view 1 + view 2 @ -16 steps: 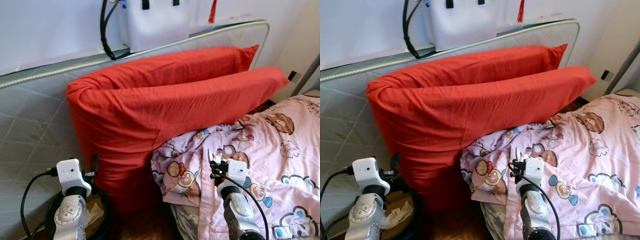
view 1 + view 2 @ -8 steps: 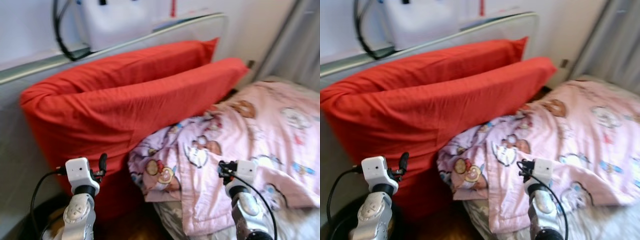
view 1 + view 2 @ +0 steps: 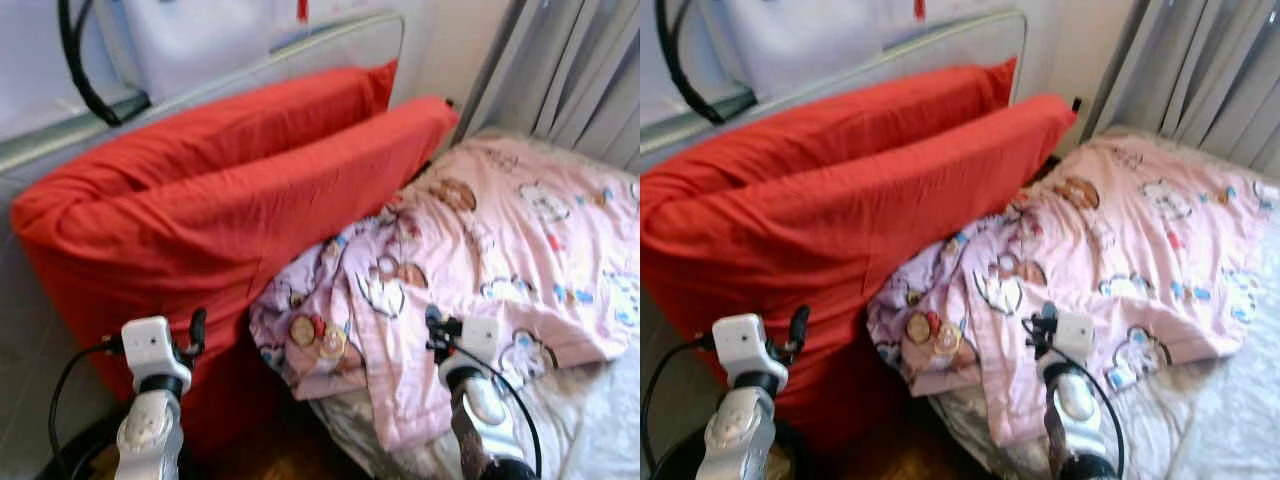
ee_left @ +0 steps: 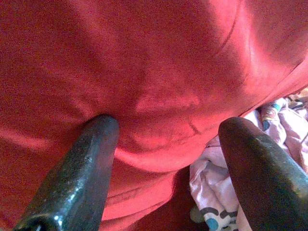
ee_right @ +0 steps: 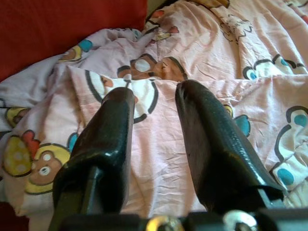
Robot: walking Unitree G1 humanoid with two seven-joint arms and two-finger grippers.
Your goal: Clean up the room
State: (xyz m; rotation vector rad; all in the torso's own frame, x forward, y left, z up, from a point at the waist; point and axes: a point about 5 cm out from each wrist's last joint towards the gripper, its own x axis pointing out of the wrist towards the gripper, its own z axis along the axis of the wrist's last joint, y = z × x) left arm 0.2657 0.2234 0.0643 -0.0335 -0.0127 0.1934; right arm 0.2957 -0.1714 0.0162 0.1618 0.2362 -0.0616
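One long red pillow point(image 3: 230, 200), folded double, stands on edge against a grey quilted mattress point(image 3: 30, 320) that leans on the wall. A pink and lilac cartoon-print blanket point(image 3: 480, 250) lies rumpled on the bed, its lilac corner touching the pillow. My left gripper point(image 3: 195, 330) is low at the left, close to the red pillow, open with its fingers point(image 4: 82, 168) wide apart and nothing between them. My right gripper point(image 5: 154, 94) hovers over the blanket's near edge, its fingers point(image 5: 207, 144) a narrow gap apart and empty.
Grey curtains point(image 3: 580, 70) hang at the far right behind the bed. A white bag point(image 3: 190, 40) with a black strap hangs on the wall above the mattress. White bed sheet point(image 3: 600, 420) shows at the lower right. Dark wooden floor point(image 3: 270, 450) lies between pillow and bed.
The camera has swung to the right, so the curtains and more of the bed have come into view. The pillow and blanket lie as before, and both arms keep their pose.
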